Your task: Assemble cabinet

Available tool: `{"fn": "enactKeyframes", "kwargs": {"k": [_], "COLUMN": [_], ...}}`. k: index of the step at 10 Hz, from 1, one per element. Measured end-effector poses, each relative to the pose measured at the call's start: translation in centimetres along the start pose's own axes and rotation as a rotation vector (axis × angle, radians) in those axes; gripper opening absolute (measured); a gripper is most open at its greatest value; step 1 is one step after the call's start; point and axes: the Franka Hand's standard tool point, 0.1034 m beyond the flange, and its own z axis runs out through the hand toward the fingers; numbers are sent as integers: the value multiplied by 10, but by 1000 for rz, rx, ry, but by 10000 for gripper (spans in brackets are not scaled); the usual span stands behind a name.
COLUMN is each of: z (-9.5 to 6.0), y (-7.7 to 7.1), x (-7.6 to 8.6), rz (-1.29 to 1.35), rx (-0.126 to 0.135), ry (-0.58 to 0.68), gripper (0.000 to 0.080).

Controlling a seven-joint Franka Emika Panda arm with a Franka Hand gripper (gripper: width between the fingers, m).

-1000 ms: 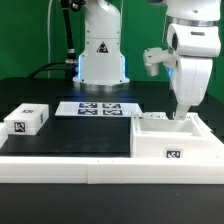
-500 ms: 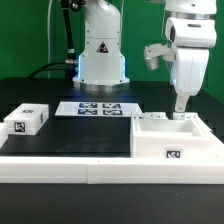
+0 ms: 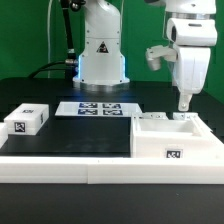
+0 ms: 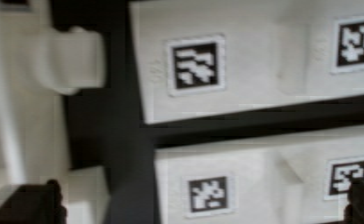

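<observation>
Cabinet point(image 3: 172, 150) — white, on the desk point(image 3: 90, 135) at the exterior view's right; fingers point(image 3: 184, 102) hung just above its back rim, open — a descent off line might have struck the wall and shoved it askew.

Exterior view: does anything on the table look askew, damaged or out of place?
Nothing stands out. The cabinet sits flat and level with no visible damage, and the gripper hangs just above its far side.

cabinet point(image 3: 155, 145): 1 | small tagged block point(image 3: 27, 121): 1 | marker board point(image 3: 98, 108): 1 | border rail point(image 3: 100, 172): 1
</observation>
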Motion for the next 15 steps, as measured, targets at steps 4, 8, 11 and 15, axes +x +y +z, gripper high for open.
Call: {"fn": "enactKeyframes", "kwargs": {"k": [4,8,11,15], "z": [26,46,45,48], "y": [-31,-36,-34,-35], "x": [24,28,25,25], "rz": [-51,-35,-28,-26], "rx": [26,39,38,43], "ry": [29,49,48,48], "gripper": [797,797,709,207]}}
